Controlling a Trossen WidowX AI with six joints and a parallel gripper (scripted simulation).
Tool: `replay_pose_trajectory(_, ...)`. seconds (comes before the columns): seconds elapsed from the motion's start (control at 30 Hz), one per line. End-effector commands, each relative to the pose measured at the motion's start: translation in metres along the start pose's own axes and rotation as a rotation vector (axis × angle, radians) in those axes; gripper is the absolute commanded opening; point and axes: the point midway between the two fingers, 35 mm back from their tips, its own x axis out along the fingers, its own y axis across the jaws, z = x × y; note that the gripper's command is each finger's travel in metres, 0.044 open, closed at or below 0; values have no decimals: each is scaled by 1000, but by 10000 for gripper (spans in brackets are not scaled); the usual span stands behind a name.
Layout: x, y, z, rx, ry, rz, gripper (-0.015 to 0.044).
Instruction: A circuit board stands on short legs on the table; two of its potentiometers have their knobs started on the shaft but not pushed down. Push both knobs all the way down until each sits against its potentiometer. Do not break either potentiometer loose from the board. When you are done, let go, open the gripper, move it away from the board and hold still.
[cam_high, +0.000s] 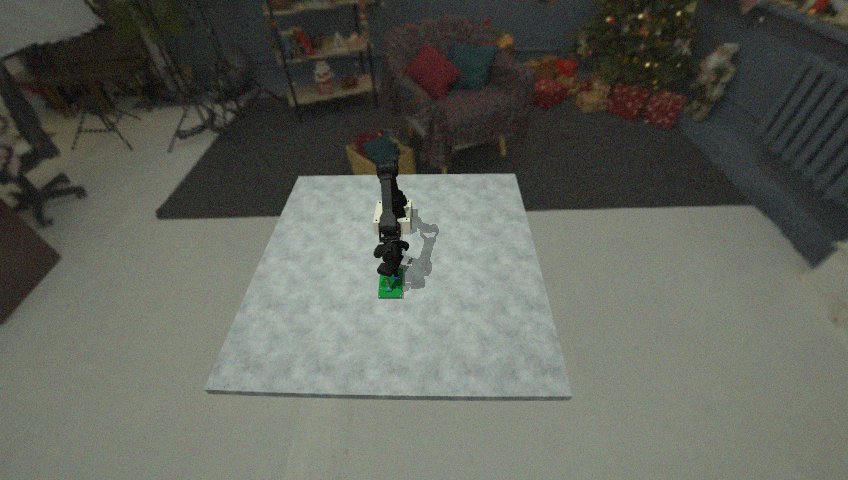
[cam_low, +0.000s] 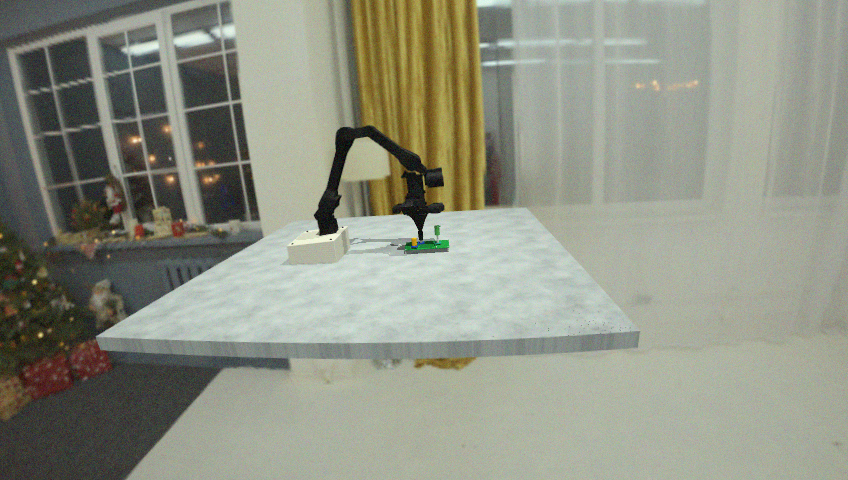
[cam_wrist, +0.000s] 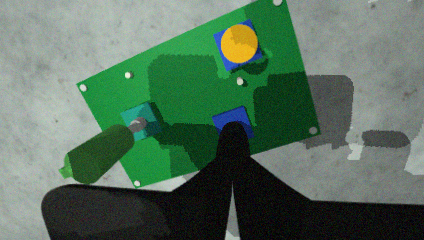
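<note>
The green circuit board (cam_high: 390, 293) (cam_low: 442, 245) (cam_wrist: 115, 96) stands on the table. A green knob (cam_low: 437, 230) (cam_wrist: 100, 152) stands high on a grey shaft above a teal potentiometer (cam_wrist: 131, 115), with bare shaft showing beneath it. An orange knob (cam_low: 414, 242) (cam_wrist: 239, 44) sits low on a blue potentiometer (cam_wrist: 229, 65); any gap under it is too small to tell. My gripper (cam_low: 420, 239) (cam_wrist: 232, 157) is shut and empty, pointing down over another blue potentiometer (cam_wrist: 230, 114) between the two knobs. The tips hide part of that potentiometer, so contact cannot be told.
The arm's white base (cam_high: 380, 225) (cam_low: 315, 250) stands behind the board. Small white pins, such as one (cam_wrist: 240, 81) near the orange knob, stick up from the board. The tall green knob stands beside my fingers in the wrist view.
</note>
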Motion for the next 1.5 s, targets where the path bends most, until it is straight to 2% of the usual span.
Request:
replay_pose_trajectory(0.0, 18, 2, 0, 0, -10, -11, 0)
replay_pose_trajectory(0.97, 19, 2, 0, 0, -10, -11, 0)
replay_pose_trajectory(1.47, -2, 3, 0, 0, -9, -10, 0)
